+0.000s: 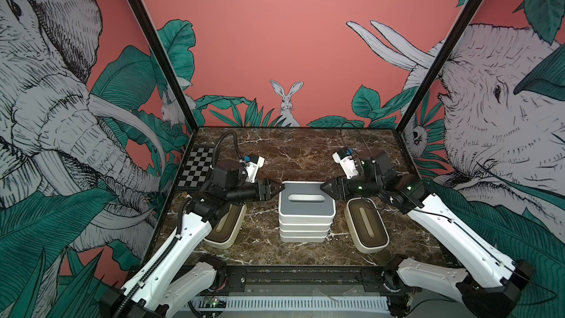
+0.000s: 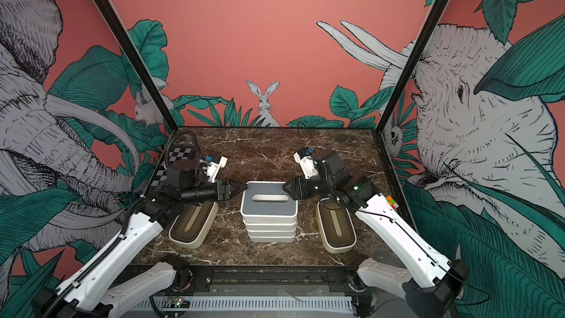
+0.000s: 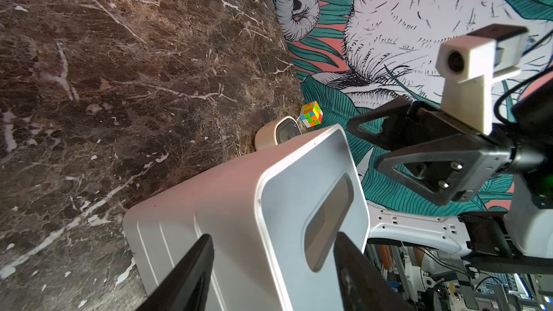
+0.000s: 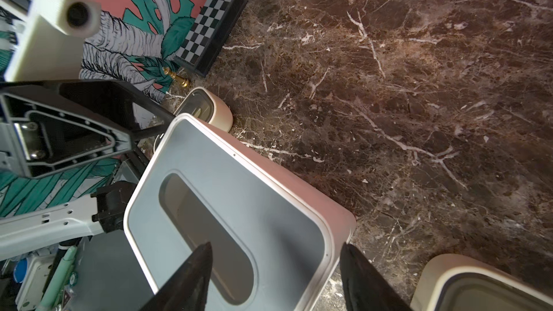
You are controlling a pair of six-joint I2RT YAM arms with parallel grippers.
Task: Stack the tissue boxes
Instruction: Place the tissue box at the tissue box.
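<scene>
The left gripper and right gripper, jaws part-open, straddle opposite ends of the top grey-lidded tissue box, apparently to square it on the stack; clamping cannot be told.

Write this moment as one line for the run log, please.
stack: four high, grey-lidded box on top | left gripper: jaws astride its edge, grip unclear | right gripper: likewise | cream boxes: two, unstacked, beside stack

We've got a checkered board at the left edge of the tabletop, a golden chess piece beside it. A multicoloured cube sits far right.
</scene>
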